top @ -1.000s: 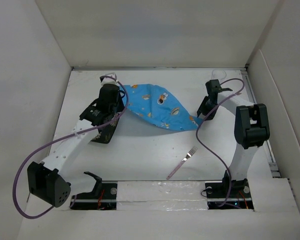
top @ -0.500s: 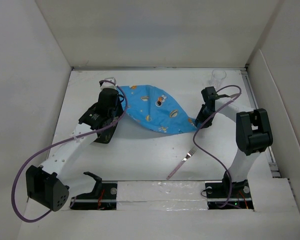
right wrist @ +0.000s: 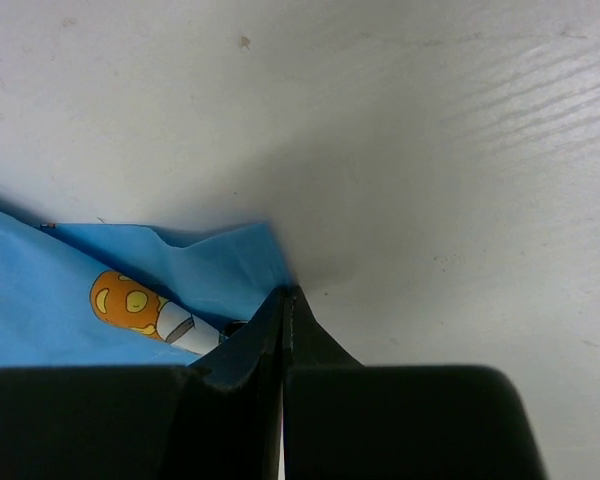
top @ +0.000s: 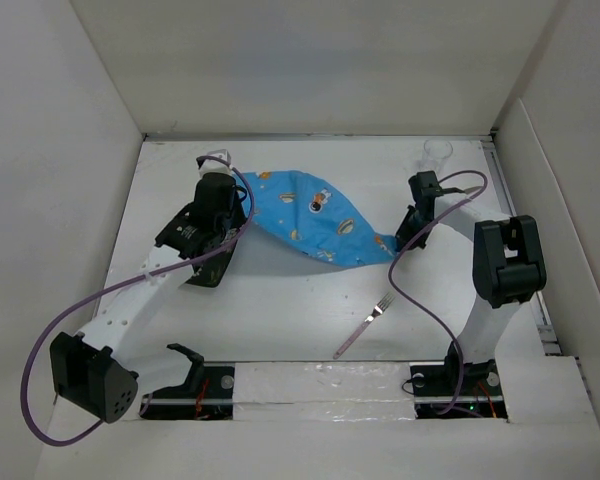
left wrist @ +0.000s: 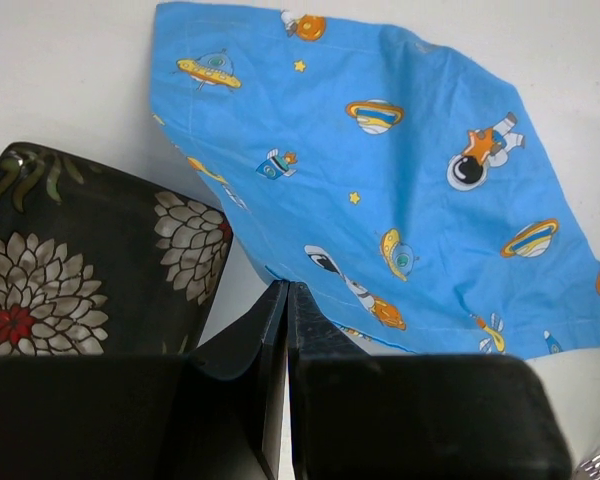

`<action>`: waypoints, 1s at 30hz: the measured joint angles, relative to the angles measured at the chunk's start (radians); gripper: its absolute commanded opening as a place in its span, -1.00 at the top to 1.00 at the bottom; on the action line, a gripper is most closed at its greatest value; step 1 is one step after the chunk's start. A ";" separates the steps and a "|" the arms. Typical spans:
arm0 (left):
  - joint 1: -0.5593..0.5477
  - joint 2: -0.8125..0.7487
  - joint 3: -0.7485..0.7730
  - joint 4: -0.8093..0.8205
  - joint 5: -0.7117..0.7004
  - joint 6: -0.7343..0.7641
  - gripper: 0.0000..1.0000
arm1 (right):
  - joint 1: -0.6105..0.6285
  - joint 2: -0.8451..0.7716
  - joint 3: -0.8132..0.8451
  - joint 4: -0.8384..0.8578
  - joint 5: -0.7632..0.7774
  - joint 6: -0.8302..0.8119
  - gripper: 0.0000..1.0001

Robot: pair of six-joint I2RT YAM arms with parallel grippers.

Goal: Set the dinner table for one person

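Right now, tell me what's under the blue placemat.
White table shows around the placemat, pinched at opposite corners by the left fingers and right fingers. The flowered plate sits beside its left end. Anything beneath the cloth's middle is covered.

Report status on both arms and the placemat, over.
Left fingers shut on placemat edge, right fingers shut on its far corner. Placemat stretched between them over dinner table. Plate beside left fingers; fork, glass clear.
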 measured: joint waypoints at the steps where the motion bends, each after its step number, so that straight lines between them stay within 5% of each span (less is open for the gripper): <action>1: 0.000 0.001 0.007 0.001 0.000 0.001 1.00 | 0.000 0.000 0.000 0.004 -0.001 0.000 0.66; 2: 0.000 0.002 0.012 0.000 -0.001 0.002 1.00 | 0.000 0.000 0.000 0.008 -0.003 0.000 0.28; 5: 0.000 0.002 0.019 0.000 -0.004 0.005 1.00 | 0.003 -0.009 0.000 0.012 -0.005 -0.004 -0.01; 10: 0.000 0.002 0.020 -0.003 -0.004 0.007 1.00 | 0.020 -0.005 0.010 -0.007 0.025 -0.019 -0.01; 16: 0.000 0.000 0.019 -0.004 -0.003 0.008 1.00 | 0.066 0.050 0.084 -0.058 0.080 -0.035 0.28; 23: -0.029 -0.025 0.019 -0.004 -0.016 0.014 1.00 | 0.074 0.078 0.114 -0.097 0.084 -0.038 1.00; 30: -0.037 -0.043 0.019 -0.005 -0.042 0.031 1.00 | 0.075 0.044 0.090 -0.089 0.108 -0.018 1.00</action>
